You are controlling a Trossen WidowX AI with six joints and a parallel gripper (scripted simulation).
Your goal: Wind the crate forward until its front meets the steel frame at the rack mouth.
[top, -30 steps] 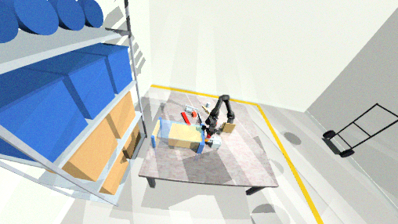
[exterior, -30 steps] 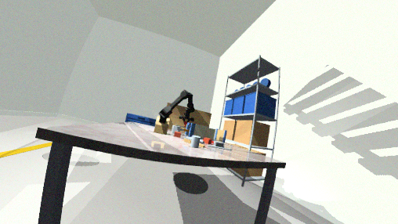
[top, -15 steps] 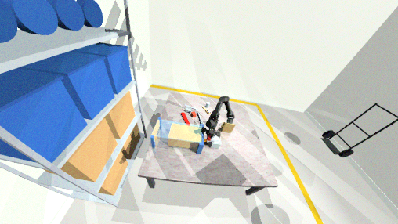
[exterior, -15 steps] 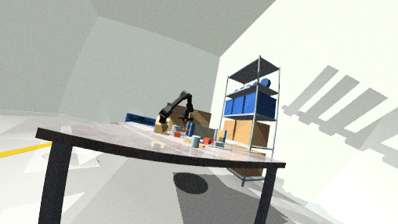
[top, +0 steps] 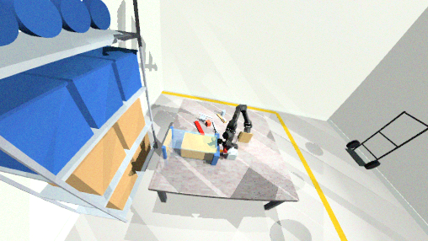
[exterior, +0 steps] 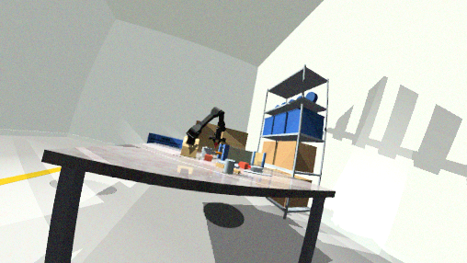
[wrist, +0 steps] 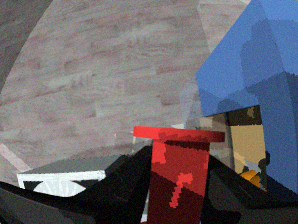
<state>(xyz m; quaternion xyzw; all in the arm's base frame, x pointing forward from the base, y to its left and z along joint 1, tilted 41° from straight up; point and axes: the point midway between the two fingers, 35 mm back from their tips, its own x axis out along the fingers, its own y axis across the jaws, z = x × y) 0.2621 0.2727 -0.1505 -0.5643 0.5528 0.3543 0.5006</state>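
My gripper is shut on the red grip of the winch handle, with its flange across the top. The handle's square key is hidden. The winch, a white frame around a ribbed round part, is just left of the fingers in the wrist view. The tan crate is inside the guard cubby, which has blue posts. An orange bar is by the cubby's mouth. I cannot tell the gap between crate and frame.
A tan block is beside the arm. A red bar and an orange-red block lie behind the cubby; a grey cylinder stands near the bench edge. Tall shelving is beyond the bench, and a hand truck is far right.
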